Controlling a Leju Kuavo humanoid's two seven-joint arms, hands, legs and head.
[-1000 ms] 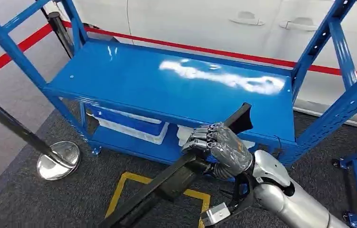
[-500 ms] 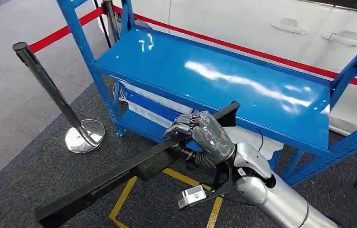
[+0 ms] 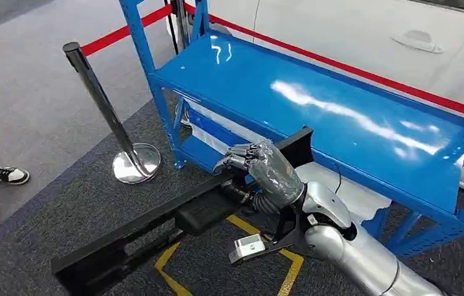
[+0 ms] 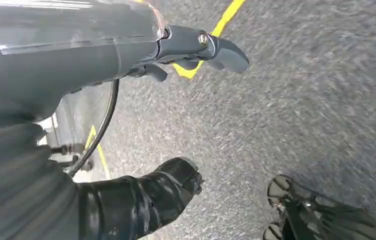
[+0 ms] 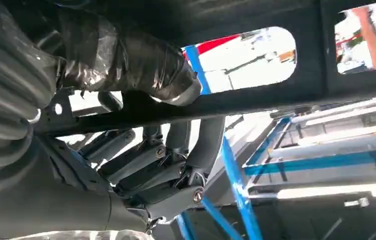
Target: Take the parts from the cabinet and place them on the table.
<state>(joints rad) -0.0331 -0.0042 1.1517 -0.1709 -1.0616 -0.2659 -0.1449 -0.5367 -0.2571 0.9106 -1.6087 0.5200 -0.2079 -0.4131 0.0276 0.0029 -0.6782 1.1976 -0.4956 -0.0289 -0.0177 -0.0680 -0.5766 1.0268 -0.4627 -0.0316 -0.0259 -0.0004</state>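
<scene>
A long black plastic part point(image 3: 155, 228) slants from the blue rack's point(image 3: 316, 105) front edge down toward the floor at lower left. My right hand point(image 3: 260, 169) grips it near its upper end, fingers wrapped over the top. In the right wrist view the fingers point(image 5: 166, 165) curl around the part's black bar point(image 5: 256, 95), which has cut-out openings. My left hand point(image 4: 141, 50) hangs over grey carpet, its thumb and fingers apart and holding nothing.
The rack's top shelf is bare and glossy; a blue and white bin point(image 3: 217, 126) sits on the lower shelf. A chrome stanchion point(image 3: 103, 111) stands left of the rack. A person's shoes point(image 3: 4, 174) are at the far left. Yellow floor tape point(image 3: 291, 277) lies below my arm.
The whole picture has shifted as the camera turned: rack and stanchion slid right and a person's shoes came into view. My right hand keeps its grip on the black part.
</scene>
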